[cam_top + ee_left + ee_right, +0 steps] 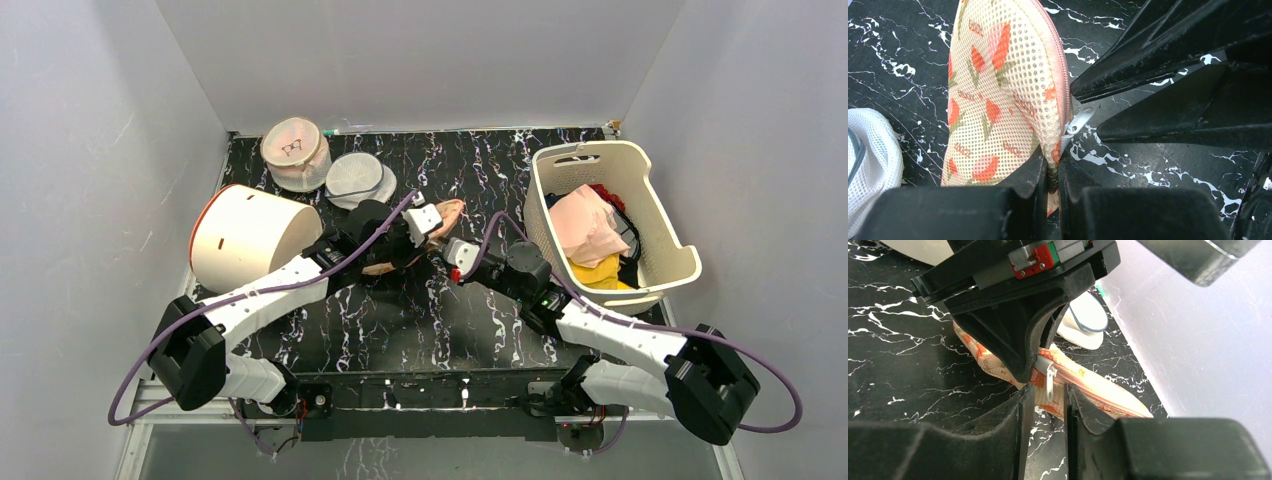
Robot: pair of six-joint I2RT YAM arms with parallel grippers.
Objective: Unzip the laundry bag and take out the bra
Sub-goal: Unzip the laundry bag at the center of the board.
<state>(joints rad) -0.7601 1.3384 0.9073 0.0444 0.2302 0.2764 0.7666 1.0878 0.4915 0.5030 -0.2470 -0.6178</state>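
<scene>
Left wrist view: left gripper [1050, 172] is closed tight, pinching the edge seam of the figure-eight zip laundry bag [998, 100], which is peach-tan mesh fabric with small red prints. Zip line runs along that pinched edge. A small pale metal zip pull [1079, 121] sticks out from the seam just beside the pinch.

Right wrist view: right gripper [1049, 391] faces the left one across the same seam. Its jaws stand narrowly apart, one finger on either side of the hanging zip pull, with a slim gap showing on both sides. Can't tell if either finger touches the pull. Nothing is plainly held.

Top external view: both arms reach in and meet over the bag on the black, white-veined marble-look surface [400, 320]. The bag lies left of the cream perforated plastic basket [600, 155] and apart from it, mostly hidden under the two wrists. The basket holds mixed clothes [585, 225] in pink, yellow, red and black. Farther left of the basket, beyond the bag, are a round white mesh pouch [358, 178], a round pink mesh pouch [293, 152] and a cream drum with an orange rim [255, 235], lying on its side.
</scene>
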